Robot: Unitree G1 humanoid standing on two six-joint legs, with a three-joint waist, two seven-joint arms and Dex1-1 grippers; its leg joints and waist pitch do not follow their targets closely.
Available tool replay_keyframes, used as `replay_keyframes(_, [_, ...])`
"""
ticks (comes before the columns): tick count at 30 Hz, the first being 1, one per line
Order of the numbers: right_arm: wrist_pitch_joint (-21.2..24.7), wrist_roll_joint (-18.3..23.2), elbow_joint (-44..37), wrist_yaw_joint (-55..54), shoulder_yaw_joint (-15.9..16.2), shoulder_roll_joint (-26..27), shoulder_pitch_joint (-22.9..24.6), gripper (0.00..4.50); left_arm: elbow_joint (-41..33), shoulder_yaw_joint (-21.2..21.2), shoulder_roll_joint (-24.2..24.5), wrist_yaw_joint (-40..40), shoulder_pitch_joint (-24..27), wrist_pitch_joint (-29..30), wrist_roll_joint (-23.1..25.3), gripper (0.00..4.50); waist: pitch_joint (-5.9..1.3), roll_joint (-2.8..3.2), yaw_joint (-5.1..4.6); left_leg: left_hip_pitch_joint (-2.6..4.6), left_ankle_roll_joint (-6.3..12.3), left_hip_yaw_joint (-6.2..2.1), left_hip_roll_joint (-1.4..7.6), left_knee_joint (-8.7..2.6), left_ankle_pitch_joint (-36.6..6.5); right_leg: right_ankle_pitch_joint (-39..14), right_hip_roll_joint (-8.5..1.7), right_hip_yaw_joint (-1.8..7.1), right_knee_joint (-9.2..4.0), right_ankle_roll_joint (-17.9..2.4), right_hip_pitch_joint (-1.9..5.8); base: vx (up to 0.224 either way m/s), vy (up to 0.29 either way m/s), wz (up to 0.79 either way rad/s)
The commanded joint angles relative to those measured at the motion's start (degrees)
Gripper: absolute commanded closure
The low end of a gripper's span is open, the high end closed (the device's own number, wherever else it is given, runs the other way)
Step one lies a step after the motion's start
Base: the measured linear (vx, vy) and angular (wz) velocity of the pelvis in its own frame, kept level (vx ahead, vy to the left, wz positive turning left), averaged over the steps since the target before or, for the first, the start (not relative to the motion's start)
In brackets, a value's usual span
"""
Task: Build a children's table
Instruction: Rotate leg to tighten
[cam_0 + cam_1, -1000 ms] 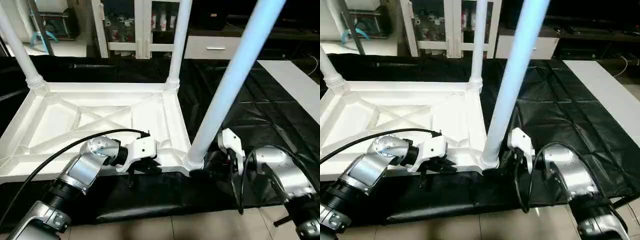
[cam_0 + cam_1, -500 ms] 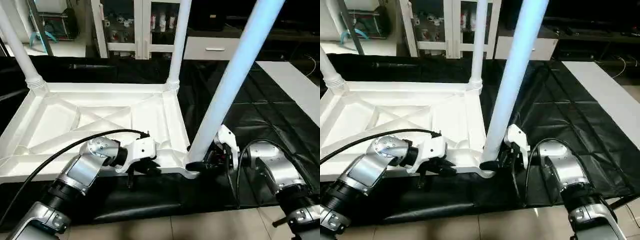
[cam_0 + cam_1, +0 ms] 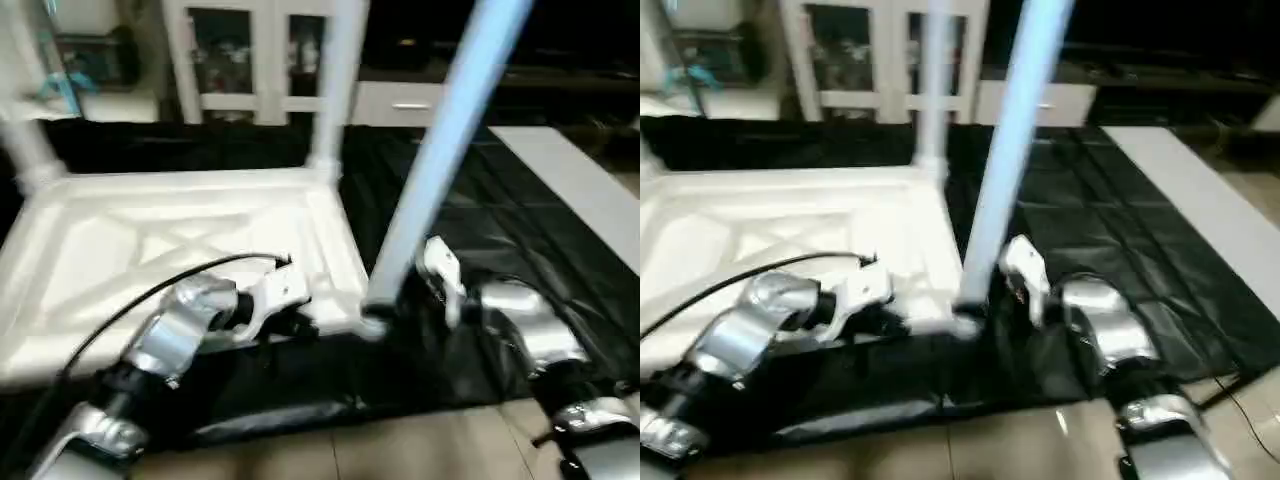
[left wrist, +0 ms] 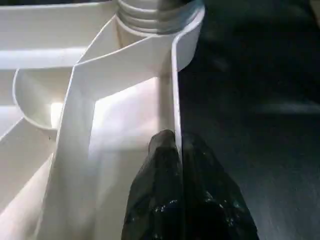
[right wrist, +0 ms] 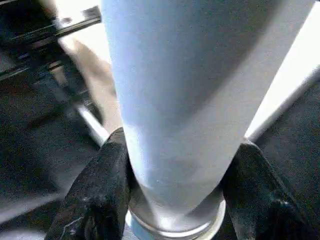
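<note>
The right end effector point(image 5: 172, 195) has its two black fingers point(image 5: 95, 190) either side of the near-right leg point(image 3: 440, 150), right down at the base where the tube meets its threaded collar; in the wrist view the pads look like they're touching the tube on both sides, so I'd call that a grasp on the leg, low down. That's the relation everything hangs on: the leg's long axis runs up and away from the end effector, leaning a bit toward the top right in the head views, so it isn't standing as straight as the far leg point(image 3: 335, 90) in its back corner. The tabletop point(image 3: 150, 240) lies upside down on the black sheet point(image 3: 500, 220), ribs up, and the leg's foot sits at its near-right corner socket point(image 3: 372, 322), just left of the right wrist. The left end effector point(image 4: 177, 190) is clenched on the tabletop's thin near edge wall, a little way along from that same corner, so it looks like it's bracing the top. My guess is the next bit is twisting the leg about its own axis to seat the thread, and the right arm is obviously the one for it. The lean is what I'd worry about, cross-threading maybe.
</note>
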Motion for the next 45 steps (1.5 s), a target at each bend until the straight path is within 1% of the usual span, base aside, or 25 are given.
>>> replay_keyframes(1, [4.1, -2.7, 3.1, -12.3, -1.3, 2.8, 0.2, 2.38, 3.3, 0.9, -5.3, 6.1, 0.4, 2.5, -2.3, 4.5, -1.34, -0.3, 0.01, 0.01, -0.22, -1.47, 1.19, -4.68, -26.6, -34.7, -1.68, 1.09, -5.26, -6.9, 1.09, 0.0, 0.0, 0.0])
replay_keyframes(6, [5.5, -4.5, 5.3, -28.8, -2.7, 10.4, -1.6, 2.43, 9.3, 4.2, -11.8, 19.3, -4.4, 6.0, -0.2, 4.5, -1.29, 0.06, -1.11, 0.27, -0.99, -2.44, 0.65, -4.45, -29.7, -41.5, -1.84, -0.44, -6.88, -2.8, 0.82, -0.021, 0.004, -0.04])
replay_keyframes(8, [4.6, -5.3, 6.9, -36.3, -3.4, 14.0, -2.9, 2.44, 12.5, 5.9, -14.6, 26.7, -6.9, 5.6, 1.2, 4.5, -1.37, 0.2, -1.68, -0.15, -0.77, -2.82, 0.7, -4.88, -29.8, -37.9, -1.71, -0.77, -6.82, -3.7, 1.29, 0.0, 0.0, 0.0])
replay_keyframes(11, [2.9, -6.0, 9.9, -45.4, -3.9, 19.2, -5.1, 2.49, 17.7, 6.8, -17.9, 35.8, -10.8, 1.2, 2.7, 4.5, -0.88, 0.48, -2.64, 1.24, -0.06, -3.06, 0.54, -4.65, -35.1, -38.8, -1.56, -2.73, -8.47, -3.0, 0.71, 0.0, 0.0, 0.0])
replay_keyframes(13, [2.5, -6.0, 10.7, -47.3, -4.5, 20.9, -6.0, 2.51, 19.6, 6.6, -18.5, 38.0, -12.2, -1.7, 3.3, 4.5, -0.61, 1.18, -3.26, 2.09, 0.08, -3.46, 0.96, -5.09, -39.0, -37.2, -1.41, -4.76, -9.57, -1.8, 1.48, -0.051, 0.034, 0.04])
replay_keyframes(14, [2.4, -5.9, 10.8, -47.4, -4.6, 21.1, -6.1, 2.52, 19.8, 6.6, -18.5, 38.2, -12.3, -2.1, 3.4, 4.5, -0.45, 1.25, -3.46, 1.93, 0.01, -3.69, 1.36, -5.71, -40.7, -35.1, -1.37, -5.12, -9.17, -1.9, 2.08, -0.019, 0.051, 0.04])
replay_keyframes(15, [2.4, -5.8, 10.7, -47.4, -5.0, 21.6, -6.4, 2.52, 20.5, 6.3, -18.5, 37.9, -12.8, -2.6, 3.7, 4.5, -0.5, 1.52, -3.3, 0.72, -0.23, -4.02, 2.32, -7.16, -42.5, -30.1, -1.74, -4.2, -7.13, -2.9, 3.92, 0.0, 0.0, 0.0])
replay_keyframes(17, [2.2, -5.8, 10.6, -47.0, -5.0, 21.6, -6.5, 2.52, 20.7, 6.3, -18.4, 37.8, -12.9, -2.8, 3.8, 4.5, -0.28, 1.37, -3.19, 1.26, -0.69, -3.55, 2.25, -7.55, -43.9, -29.1, -1.85, -3.84, -7.03, -4.0, 3.28, 0.0, 0.0, 0.0])
replay_keyframes(18, [2.0, -5.5, 10.4, -46.3, -5.3, 21.7, -6.6, 2.52, 20.9, 5.9, -18.2, 37.3, -12.9, -2.8, 4.0, 4.5, -0.27, 0.9, -3.56, 2.41, -0.57, -3.18, 0.87, -5.71, -40.8, -35.9, -3.04, -4.15, -9.08, -3.6, 1.82, 0.0, 0.0, 0.0])
replay_keyframes(20, [2.1, -4.7, 10.0, -44.0, -5.9, 21.9, -6.6, 2.52, 21.5, 6.0, -18.0, 37.2, -13.0, -2.9, 4.1, 4.5, -0.15, 0.89, -3.78, 1.97, 0.14, -3.23, 0.44, -4.96, -37.2, -40.9, -3.54, -5.18, -10.33, -1.5, 2.12, 0.0, 0.0, 0.0])
replay_keyframes(22, [1.7, -2.8, 8.3, -40.3, -6.8, 21.6, -5.9, 2.52, 22.8, 5.9, -17.8, 36.9, -13.2, -3.8, 3.9, 4.5, -0.02, 1.1, -3.98, 1.26, -0.07, -3.67, 1.08, -5.7, -38.3, -40.2, -3.48, -5.86, -9.7, -0.4, 3.11, 0.0, 0.0, 0.0])
replay_keyframes(27, [1.0, 1.4, 2.9, -35.7, -9.1, 19.8, -4.2, 1.83, 24.3, 5.7, -17.2, 33.8, -13.0, -5.6, 3.5, 4.5, 0.38, 1.1, -4.29, 1.76, -0.8, -3.76, 1.05, -5.83, -41.2, -41.8, -3.55, -7.17, -10.44, 0.5, 2.84, 0.0, 0.0, 0.0])
replay_keyframes(28, [1.0, 1.4, 2.9, -35.7, -9.1, 19.8, -4.2, 1.76, 24.3, 5.7, -17.2, 33.8, -13.0, -5.6, 3.5, 4.5, 0.4, 1.23, -4.51, 1.0, -1.03, -4.07, 1.22, -6.18, -41.4, -41.8, -3.67, -7.11, -9.88, 0.9, 3.56, 0.0, 0.0, 0.0])
replay_keyframes(29, [1.1, 1.7, 1.8, -34.8, -9.2, 19.1, -3.8, 1.66, 24.2, 5.6, -17.0, 33.1, -12.8, -5.3, 3.4, 4.5, 0.31, 1.64, -4.91, -0.72, -1.76, -4.77, 1.82, -7.53, -43.3, -39.6, -3.51, -6.67, -8.16, 0.6, 5.14, 0.0, 0.0, 0.0])
replay_keyframes(30, [1.4, 2.1, -0.2, -33.4, -9.4, 17.8, -3.0, 1.57, 24.1, 5.5, -16.6, 31.8, -12.4, -4.7, 3.3, 4.5, 0.61, 2.07, -4.61, -2.87, -2.4, -5.16, 2.89, -9.87, -47.1, -34.4, -2.91, -5.35, -4.23, -0.9, 6.9, -0.068, -0.028, -0.03])
replay_keyframes(31, [1.5, 2.3, -1.4, -32.4, -9.7, 17.0, -2.5, 1.49, 24.1, 5.4, -16.4, 31.5, -12.3, -4.8, 3.3, 4.5, 0.73, 2.12, -2.83, -2.28, -2.96, -3.85, 3.6, -11.59, -49.3, -23.9, -1.99, -3.3, -0.5, -4.8, 6.17, -0.068, -0.028, -0.03])
replay_keyframes(32, [1.5, 2.3, -1.4, -32.4, -9.7, 17.0, -2.5, 1.41, 24.1, 5.4, -16.4, 31.5, -12.3, -4.8, 3.3, 4.5, 0.6, 0.9, -3.41, -0.72, -2.1, -3.37, 3.05, -10.55, -47.6, -24.7, -2.11, -2.5, -2.13, -5.1, 4.46, -0.005, -0.081, 0.2])
replay_keyframes(33, [2.1, 2.5, -3.3, -30.4, -10.0, 15.6, -1.7, 1.32, 24.2, 5.2, -16.0, 30.6, -12.2, -4.8, 3.1, 4.5, 0.49, -1.25, -2.14, 4.06, -0.66, -1.92, -1.02, -3.67, -35.0, -44.1, -4.18, -3.16, -10.31, -2.4, -1.3, 0.057, -0.103, 0.2])
replay_keyframes(34, [3.2, 2.9, -5.5, -28.1, -9.9, 14.1, -0.8, 1.23, 24.0, 4.9, -15.6, 29.3, -12.0, -5.0, 2.9, 4.5, 0.91, -1.84, -1.83, 5.36, 0.88, -1.09, -2.61, 0.26, -26.0, -52.5, -5.3, -3.83, -12.62, -0.7, -2.91, 0.057, -0.103, 0.2])
replay_keyframes(35, [4.4, 3.4, -7.3, -26.0, -9.7, 12.7, 0.0, 1.13, 23.7, 4.6, -15.2, 28.0, -11.8, -5.1, 2.7, 4.5, -0.35, -1.39, 0.1, -1.07, 3.61, -2.23, -1.01, -2.77, -12.5, -49.9, -7.41, -0.45, -8.81, 0.1, 4.21, 0.131, -0.045, -0.17])
replay_keyframes(36, [5.1, 3.7, -8.3, -25.0, -9.6, 12.0, 0.5, 1.13, 23.6, 4.4, -15.0, 27.3, -11.7, -5.3, 2.6, 4.5, -0.45, -1.12, 0.86, -2.75, 4.06, -2.84, -0.17, -4.32, -8.9, -43.9, -6.33, -0.67, -6.99, -0.3, 5.05, 0.12, -0.004, -0.27])
replay_keyframes(37, [5.5, 4.0, -9.6, -24.0, -9.4, 11.1, 1.1, 1.06, 23.4, 4.3, -14.8, 26.7, -11.6, -5.0, 2.6, 4.5, -0.51, -0.76, 1.75, -1.98, 4.24, -2.72, 0.88, -5.36, -6.4, -31.8, -4.37, -0.84, -6.09, -2.4, 3.59, 0.12, -0.004, -0.27])
replay_keyframes(38, [5.6, 4.1, -9.9, -23.8, -9.3, 10.9, 1.3, 0.93, 23.4, 4.3, -14.8, 26.5, -11.6, -5.0, 2.6, 4.5, -0.46, 0.19, 1.87, -1.0, 4.27, -2.62, 1.54, -5.62, -9.2, -24.6, -3.9, -0.64, -5.38, -6.5, 2.93, 0.0, 0.0, 0.0])
replay_keyframes(41, [7.3, 3.6, -16.6, -20.3, -9.0, 5.0, 5.5, 0.67, 21.5, 2.9, -12.7, 21.9, -10.0, -5.2, 2.4, 4.5, -0.18, -0.24, 2.01, -0.42, 3.48, -2.03, 1.17, -5.58, -18.9, -29.0, -3.12, -0.32, -5.88, -7.9, 2.37, 0.0, 0.0, 0.0])
replay_keyframes(45, [9.8, 3.8, -24.3, -13.5, -8.3, -1.9, 11.5, 0.31, 19.5, 1.8, -9.6, 17.1, -8.1, -5.3, 2.4, 4.5, -0.46, -0.48, 2.43, -0.46, 4.85, -1.55, 1.16, -5.45, -16.8, -25.8, -2.77, 0.26, -5.48, -8.0, 2.47, 0.0, 0.0, 0.0])
